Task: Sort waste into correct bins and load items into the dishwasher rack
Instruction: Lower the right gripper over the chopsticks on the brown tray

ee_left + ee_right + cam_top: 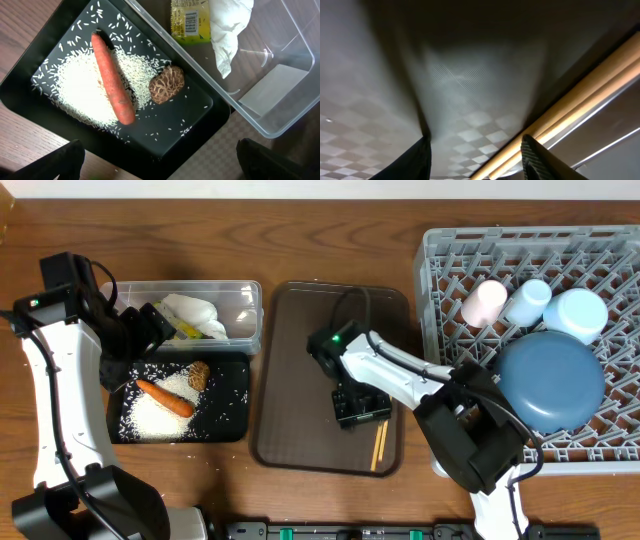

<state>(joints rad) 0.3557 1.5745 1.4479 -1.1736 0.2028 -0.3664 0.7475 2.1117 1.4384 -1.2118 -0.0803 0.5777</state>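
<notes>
The wooden chopsticks (380, 444) lie on the brown serving tray (300, 330). My right gripper (362, 412) stands low over the tray, just left of them. In the right wrist view the right gripper (475, 160) is open; its right finger (545, 160) overlaps the chopsticks (570, 112), and bare tray shows between the fingers. My left gripper (160, 170) hangs open and empty above the black tray (200, 120), which holds the carrot (112, 80), brown lump (166, 85) and rice (75, 90). The clear tub (280, 85) holds the napkin (227, 25) and wrapper (190, 20).
The grey rack (450, 260) at the right carries a pink cup (483, 302), a light-blue cup (528, 300), a bowl (578, 313) and the dark-blue plate (548, 380). The right arm's links stretch from the rack's front corner across to the tray.
</notes>
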